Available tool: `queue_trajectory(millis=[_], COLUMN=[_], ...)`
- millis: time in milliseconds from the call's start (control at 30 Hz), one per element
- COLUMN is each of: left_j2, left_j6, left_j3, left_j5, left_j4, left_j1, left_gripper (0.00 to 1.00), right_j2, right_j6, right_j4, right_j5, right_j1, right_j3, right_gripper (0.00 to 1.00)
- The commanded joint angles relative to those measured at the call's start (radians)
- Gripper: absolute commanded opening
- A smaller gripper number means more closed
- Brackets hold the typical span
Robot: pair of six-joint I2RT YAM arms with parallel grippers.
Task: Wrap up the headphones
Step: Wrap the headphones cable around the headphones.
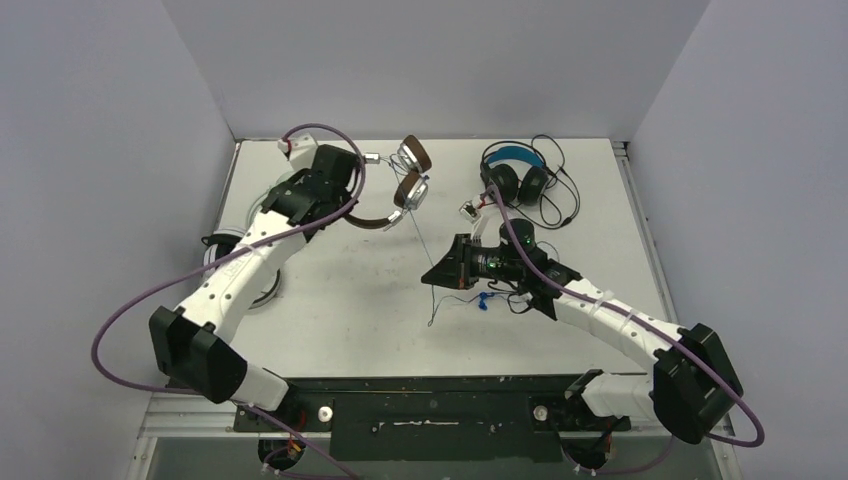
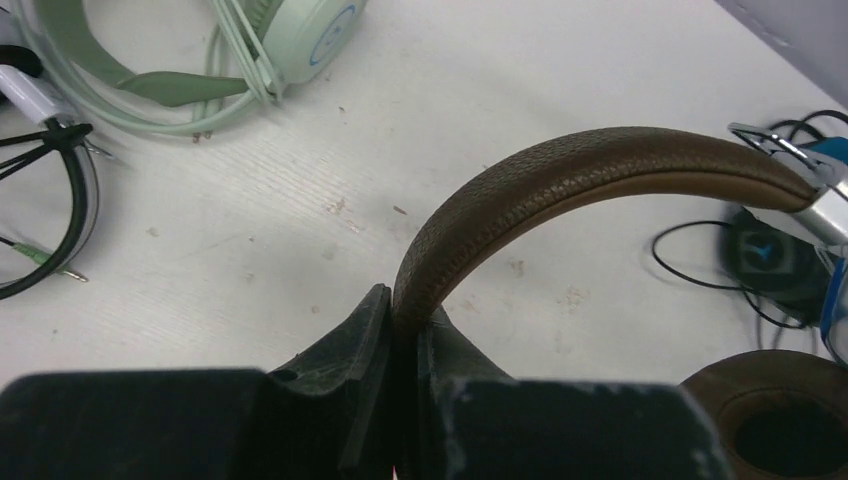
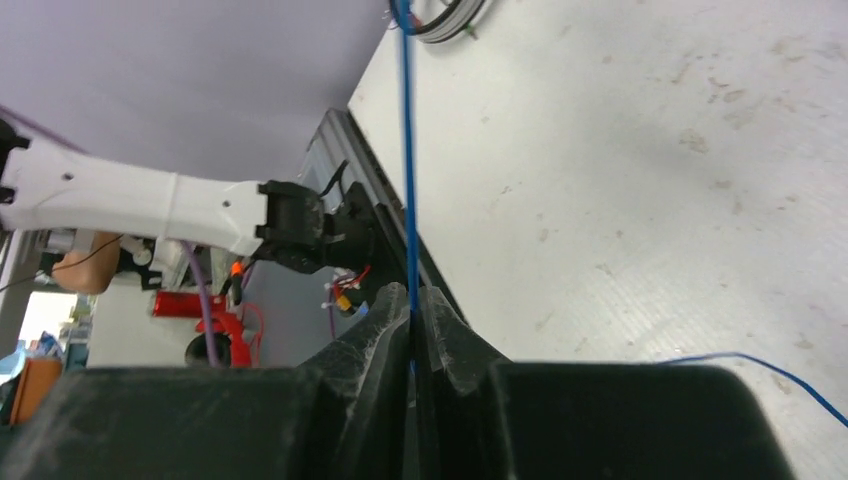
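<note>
The brown headphones (image 1: 408, 178) hang at the back centre, lifted by their padded headband (image 2: 600, 165). My left gripper (image 2: 405, 312) is shut on that headband near its middle; one brown ear cup (image 2: 780, 425) shows at lower right. A thin blue cord (image 1: 424, 250) drops from them to the table. My right gripper (image 3: 412, 300) is shut on this cord (image 3: 405, 150), which runs taut upward from the fingertips. The black headphones with a blue headband (image 1: 515, 172) lie at the back right. A mint green headset (image 2: 300, 40) lies near the left arm.
A loose stretch of blue cord (image 3: 770, 372) trails on the table beside the right gripper. A black cable loop (image 2: 60, 200) lies left of the mint headset. Black cord loops (image 1: 562, 195) spread right of the black headphones. Grey walls close in the table on three sides.
</note>
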Motion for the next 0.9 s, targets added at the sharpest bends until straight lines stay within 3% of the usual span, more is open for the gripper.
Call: queue_trajectory(millis=[0, 233, 333, 633, 800, 867], left_j2=[-0.119, -0.17, -0.192, -0.242, -0.245, -0.241], left_j6=[-0.054, 0.041, 0.064, 0.143, 0.162, 0.169], left_j3=[0.002, 0.047, 0.055, 0.083, 0.118, 0.135], left_j5=[0.263, 0.412, 0.468, 0.62, 0.646, 0.64], left_j4=[0.195, 0.122, 0.101, 0.051, 0.02, 0.007], left_j1=[0.092, 0.099, 0.099, 0.101, 0.101, 0.101], left_gripper=[0.0, 0.0, 0.0, 0.0, 0.0, 0.0], right_j2=[0.024, 0.081, 0.12, 0.223, 0.281, 0.277], right_j6=[-0.008, -0.139, -0.187, -0.214, -0.222, -0.273], right_j4=[0.202, 0.34, 0.48, 0.898, 1.011, 0.981], right_j5=[0.059, 0.17, 0.158, 0.129, 0.073, 0.086], right_j1=[0.006, 0.004, 0.006, 0.009, 0.015, 0.024], right_j3=[-0.084, -0.145, -0.172, -0.287, -0.304, -0.304], right_gripper=[0.06, 0.07, 0.09, 0.33, 0.49, 0.53])
